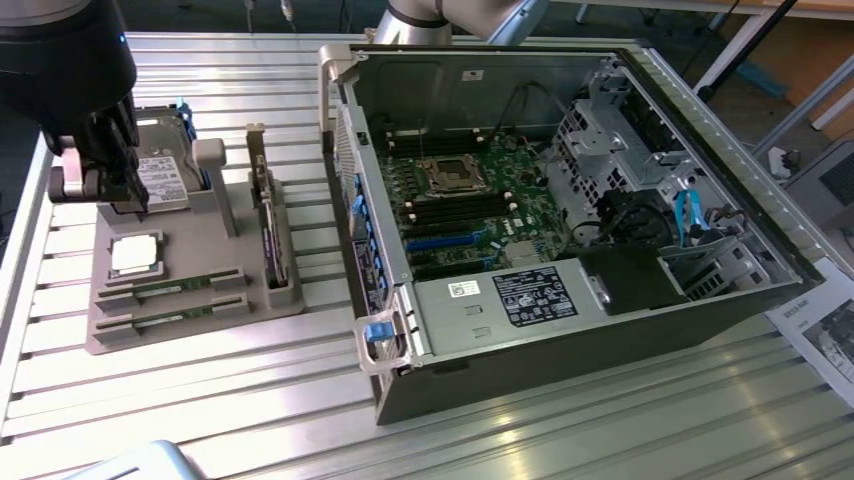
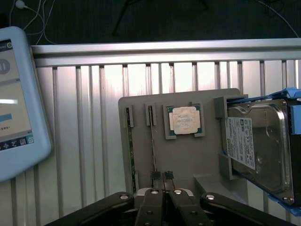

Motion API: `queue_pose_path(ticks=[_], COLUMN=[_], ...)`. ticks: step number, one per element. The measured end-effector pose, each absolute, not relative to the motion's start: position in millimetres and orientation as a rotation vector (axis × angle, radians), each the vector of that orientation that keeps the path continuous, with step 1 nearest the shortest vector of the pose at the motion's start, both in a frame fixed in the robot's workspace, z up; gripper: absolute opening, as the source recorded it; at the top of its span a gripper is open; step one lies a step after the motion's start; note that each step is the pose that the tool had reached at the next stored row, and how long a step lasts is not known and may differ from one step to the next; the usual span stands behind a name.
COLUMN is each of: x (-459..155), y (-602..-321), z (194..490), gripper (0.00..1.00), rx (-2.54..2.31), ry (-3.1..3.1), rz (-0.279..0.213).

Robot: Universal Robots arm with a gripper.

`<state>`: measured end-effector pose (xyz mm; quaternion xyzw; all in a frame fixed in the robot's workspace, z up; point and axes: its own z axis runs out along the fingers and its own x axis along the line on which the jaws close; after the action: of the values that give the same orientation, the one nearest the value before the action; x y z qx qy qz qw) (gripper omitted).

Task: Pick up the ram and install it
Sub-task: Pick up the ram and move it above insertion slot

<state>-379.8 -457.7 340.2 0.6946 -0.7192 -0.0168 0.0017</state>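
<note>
At the exterior view's upper left the arm (image 1: 60,60) runs out past the frame and hides part of the hard drive (image 1: 167,178). In the wrist view, the frame's edges cut your tool (image 2: 162,176), the tablet (image 2: 14,103) and the hard drive. The ram (image 2: 153,146) shows edge-on, its chips too thin to tell.

Black gripper (image 1: 107,185) hung over the grey plastic fixture tray (image 1: 200,250), off to the side of the silver hard drive (image 1: 167,180) standing in it. One long green ram strip (image 1: 174,288) and a second ram strip (image 1: 171,320) lay side by side in the tray's slots, just beside the square silver processor chip (image 1: 134,255). A dark expansion card (image 1: 271,230) stood upright on the tray's side toward the exterior view's right, near the open black computer case (image 1: 561,340). All sat on the slatted aluminium table (image 1: 200,400).
</note>
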Motion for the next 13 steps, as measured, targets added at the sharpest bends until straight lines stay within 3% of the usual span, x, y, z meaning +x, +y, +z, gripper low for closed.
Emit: queue_pose_path(ticks=[3, 13], x=[-379.8, -379.8], y=[-457.7, -458.9], z=[340.2, 339.3], gripper=[0.24, 0.24], rx=[2.18, 2.18], ry=[-2.257, -2.257], rz=[-0.053, -0.053])
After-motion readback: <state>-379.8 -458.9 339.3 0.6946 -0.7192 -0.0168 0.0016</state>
